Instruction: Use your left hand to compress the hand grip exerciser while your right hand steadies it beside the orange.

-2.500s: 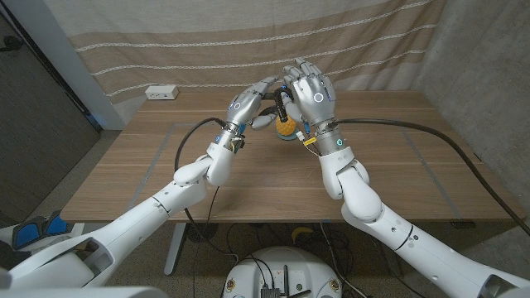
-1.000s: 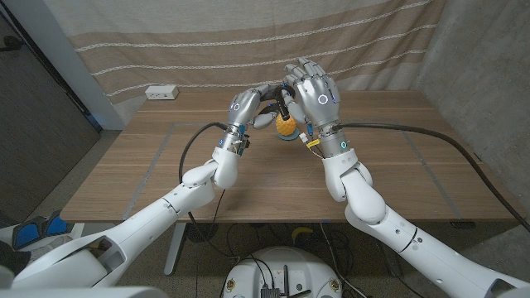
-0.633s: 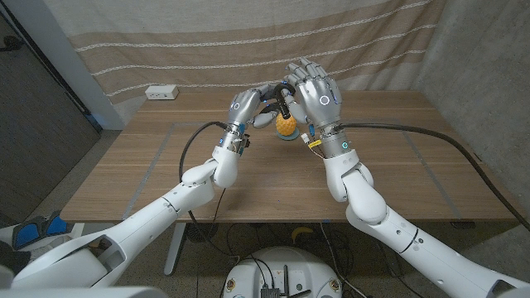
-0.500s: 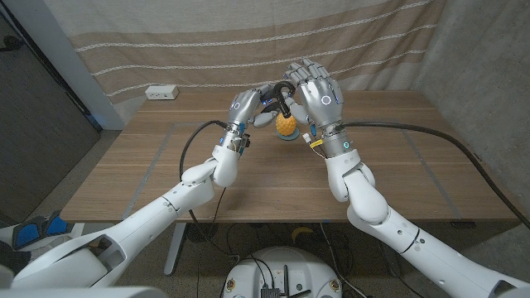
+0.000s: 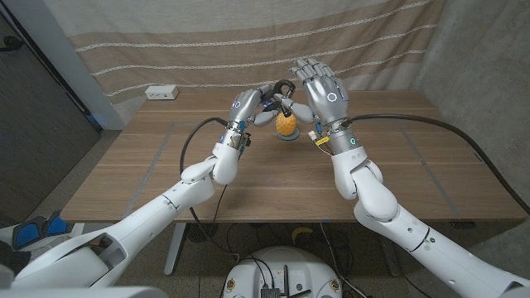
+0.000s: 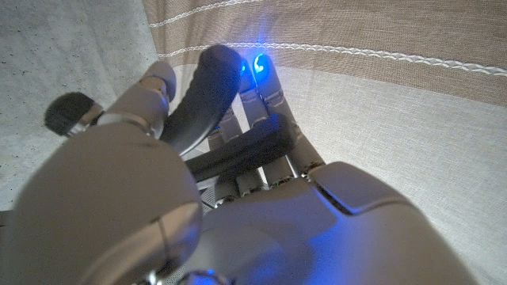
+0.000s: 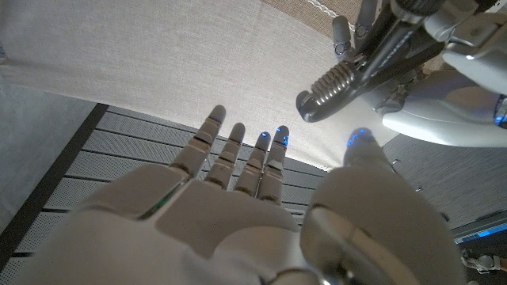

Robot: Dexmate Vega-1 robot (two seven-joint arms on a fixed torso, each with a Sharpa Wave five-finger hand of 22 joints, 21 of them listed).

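The hand grip exerciser [image 5: 280, 93] is held above the table [image 5: 149, 174] by the left hand [image 5: 246, 105], whose fingers [image 6: 265, 103] are curled around the two dark handles, as is seen in the left wrist view. The handles stand apart in a V there, so the squeeze is judged not to have begun.

The right hand [image 5: 321, 89] is raised just beside the exerciser, on the side away from the left hand. Its fingers [image 7: 238, 158] are spread and straight, and nothing is held in it. In the right wrist view a gap is seen between this hand and the ridged end of the exerciser [image 7: 348, 79], so no steadying contact is shown.

The orange [image 5: 286, 126] is seen just below the exerciser, between the two hands and a little nearer to the robot than their fingertips.

The step in hand is judged to be the handover of the exerciser from the right hand to the left. For the next move, the right hand would need to be brought against the free side of the tool, so that it is supported while the left grip is tightened or released slowly.
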